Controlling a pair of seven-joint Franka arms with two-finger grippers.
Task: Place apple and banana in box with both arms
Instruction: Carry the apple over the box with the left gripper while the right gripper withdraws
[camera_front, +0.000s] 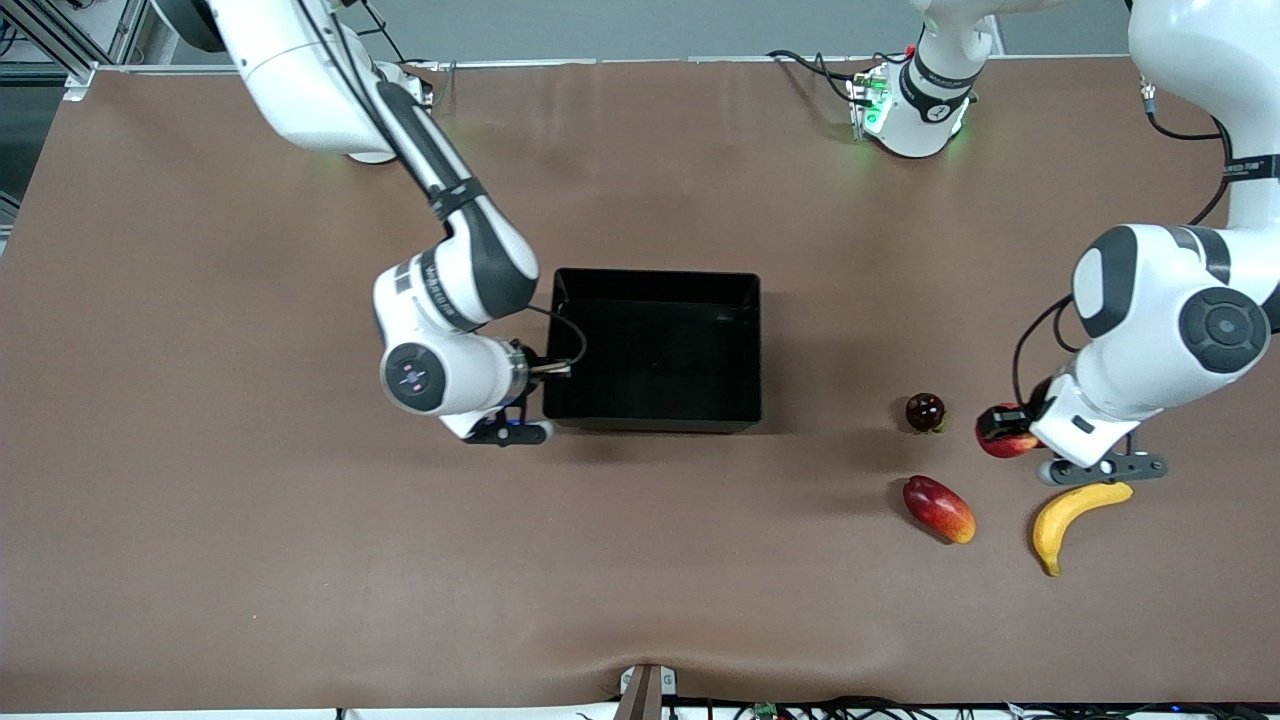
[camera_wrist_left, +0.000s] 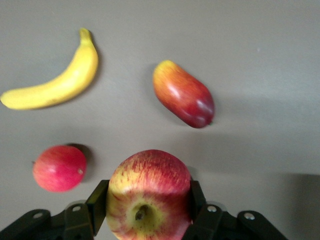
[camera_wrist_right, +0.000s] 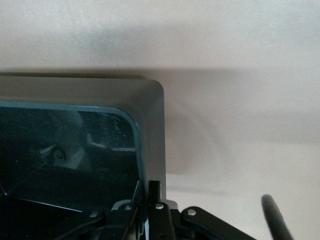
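My left gripper is shut on the apple, red with yellow streaks, high over the table at the left arm's end. In the left wrist view the apple sits between the two black fingers. The yellow banana lies on the table nearer the front camera than the apple and also shows in the left wrist view. The black box stands mid-table. My right gripper is shut on the box's wall at the right arm's end, one finger on each face.
An oblong red-and-yellow mango-like fruit lies beside the banana, toward the box. A dark red round fruit lies between the apple and the box. A smooth red-pink round fruit shows in the left wrist view next to the apple.
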